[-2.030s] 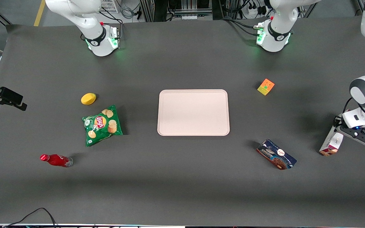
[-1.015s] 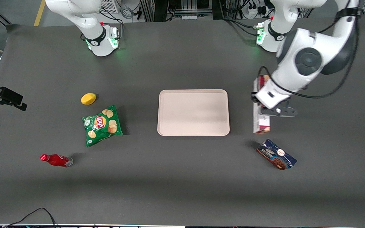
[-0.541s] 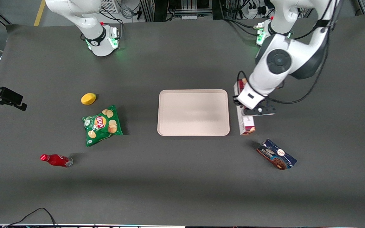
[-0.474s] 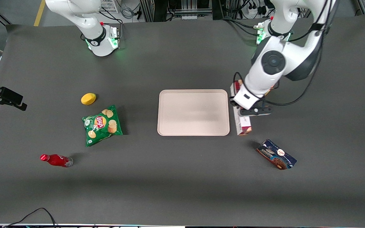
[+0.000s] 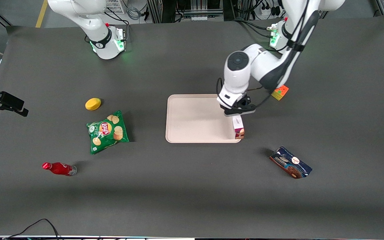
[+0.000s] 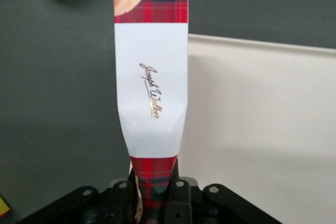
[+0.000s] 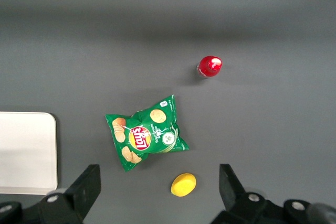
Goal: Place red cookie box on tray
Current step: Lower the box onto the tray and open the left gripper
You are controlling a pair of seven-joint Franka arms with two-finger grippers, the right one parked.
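Left wrist view, gripper [image 6: 155, 203] with jaws clamped on one end of the red cookie box [image 6: 151, 93], box reaching out from the jaws above the tray [image 6: 262, 129] edge, partly over the bare table [image 6: 58, 103].

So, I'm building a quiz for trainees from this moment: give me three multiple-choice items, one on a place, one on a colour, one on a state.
1. Where is the red cookie box?
A. over the tray edge
B. beside the chips bag
C. on the bottle

2. What colour is the chips bag?
A. blue
B. green
C. white

3. What is the gripper doing?
A. hanging open
B. shut on the lemon
C. shut on the box

Answers: 1 A, the box hangs over the tray's rim. 2 B, the bag is green. 3 C, the fingers clamp the box's end.
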